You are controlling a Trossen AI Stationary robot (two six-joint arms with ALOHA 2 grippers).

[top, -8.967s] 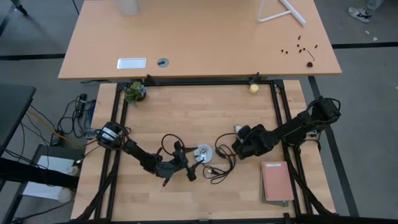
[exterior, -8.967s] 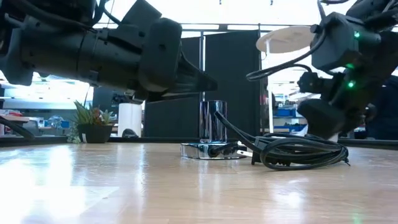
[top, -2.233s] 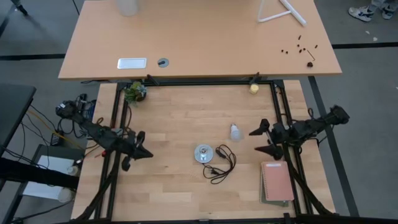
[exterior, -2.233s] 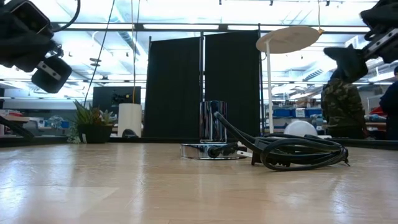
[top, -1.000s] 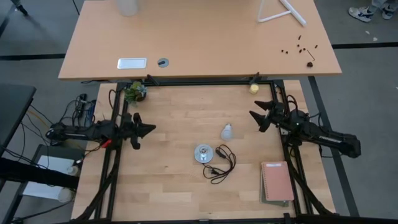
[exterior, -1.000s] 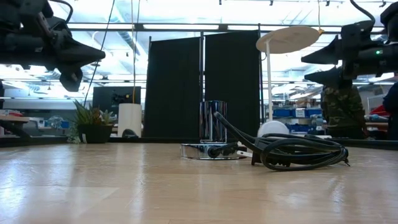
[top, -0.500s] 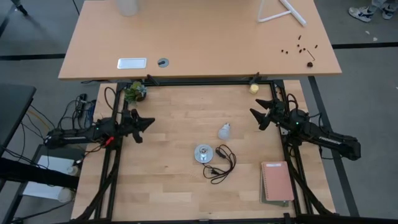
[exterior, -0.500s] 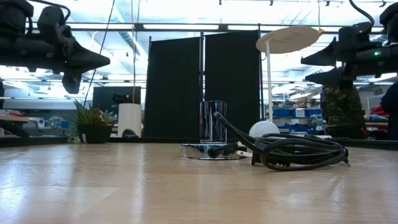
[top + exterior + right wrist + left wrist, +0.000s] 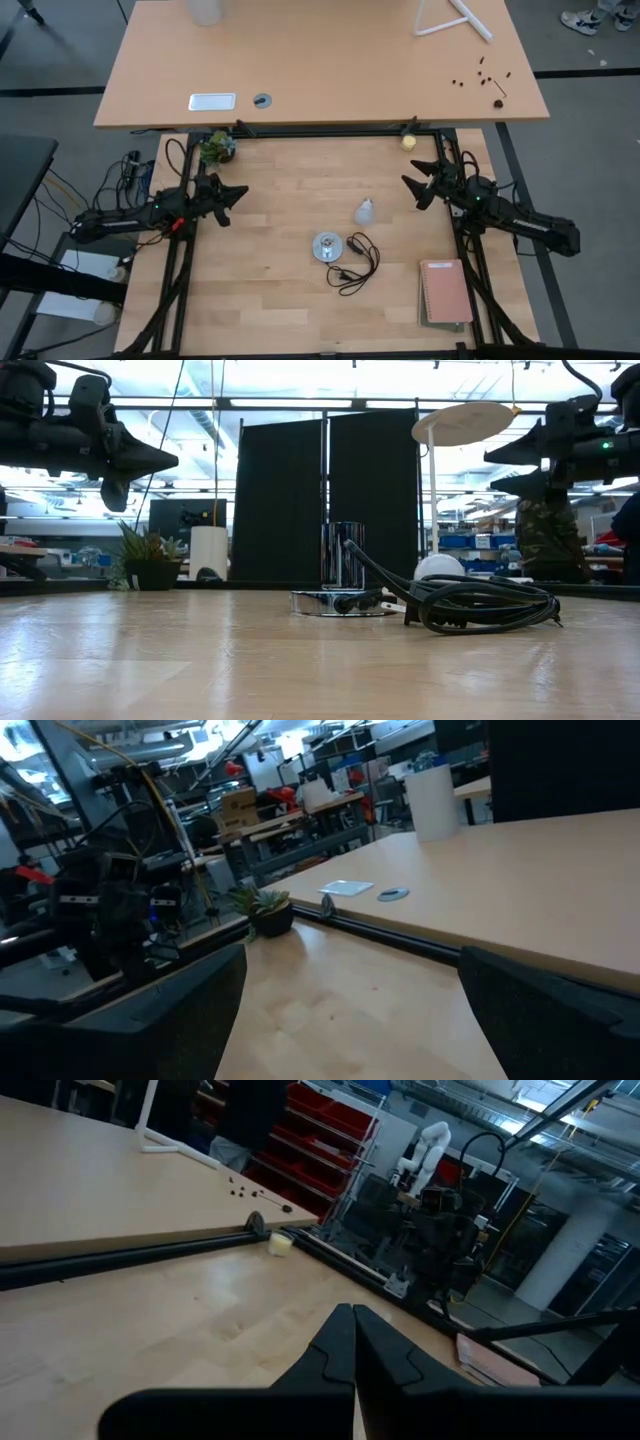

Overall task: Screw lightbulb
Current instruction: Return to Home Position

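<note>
Drifting slightly on the pale wooden table (image 9: 280, 300), the small white pear-shaped lightbulb (image 9: 366, 211) lies loose near the round silvery socket disc (image 9: 326, 247), not touching it. Both arms have pulled back to the sides. Left gripper (image 9: 238, 190) clenched, empty; right gripper (image 9: 412, 190) spread wide, empty. Bulb stands unscrewed. No legible writing.

Looks out between wide-spread dark fingers (image 9: 160, 1015) of the right claw (image 9: 352, 958) over a pale wooden bench (image 9: 330, 1010). Catches a small potted plant (image 9: 262, 908) beside a black rail (image 9: 400, 942) in mid-frame. Shows, in the background, a white cylinder (image 9: 435, 798) on a second bench (image 9: 540, 870). Takes in the other arm (image 9: 110, 910) near the plant.
</note>
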